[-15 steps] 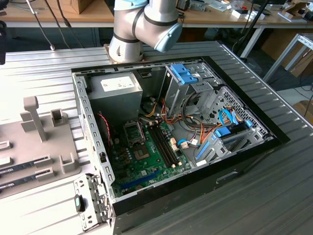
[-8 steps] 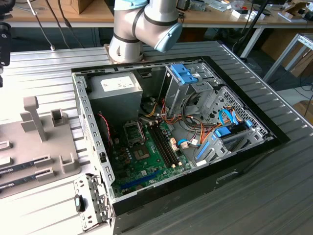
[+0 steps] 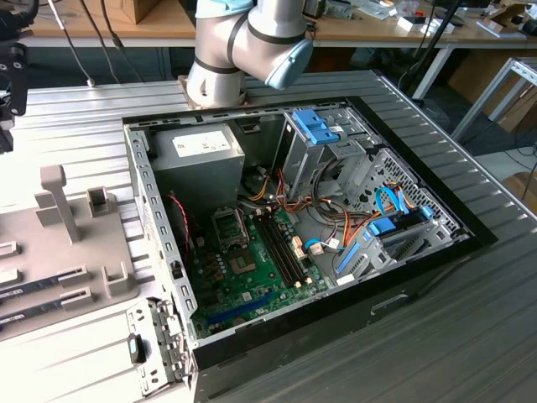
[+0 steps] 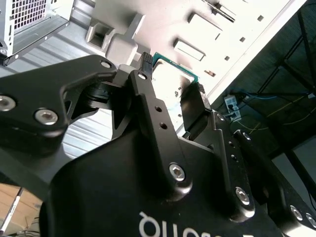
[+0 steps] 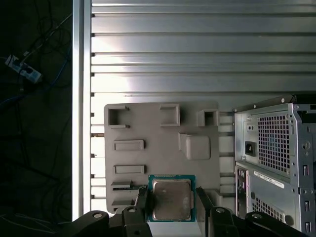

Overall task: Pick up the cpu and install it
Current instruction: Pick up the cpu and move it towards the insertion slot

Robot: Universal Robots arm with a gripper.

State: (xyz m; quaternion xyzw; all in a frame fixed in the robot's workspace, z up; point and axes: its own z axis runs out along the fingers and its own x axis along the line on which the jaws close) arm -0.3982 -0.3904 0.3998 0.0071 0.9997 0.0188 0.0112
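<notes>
In the exterior view, we see the arm (image 3: 252,42) reaching out over the far edge of the desk (image 3: 419,353). The open computer case (image 3: 159,210) lies in the middle. On its motherboard (image 3: 252,277) a square socket (image 3: 228,225) with a metal frame seems to be free. A grey holder plate (image 3: 75,277) lies at the exterior view's left, just beside the case.

In the second wrist view, the gripper (image 4: 172,75) has the cpu (image 4: 170,66) between its two black fingers (image 4: 148,94). They are closed to the width of the chip, and each tip presses on one green edge, so we judge it gripped. The holder plate is well behind it.

In the first wrist view, the cpu (image 5: 171,199) shows its silver top, level between the fingertips, over the near edge of the holder plate, with the case beside.

We judge the chip light, thin and stiff. Its metal top is smooth and probably slippery, and its underside is likely delicate. So the two opposite edges are the right place to hold, with a gentle force.
</notes>
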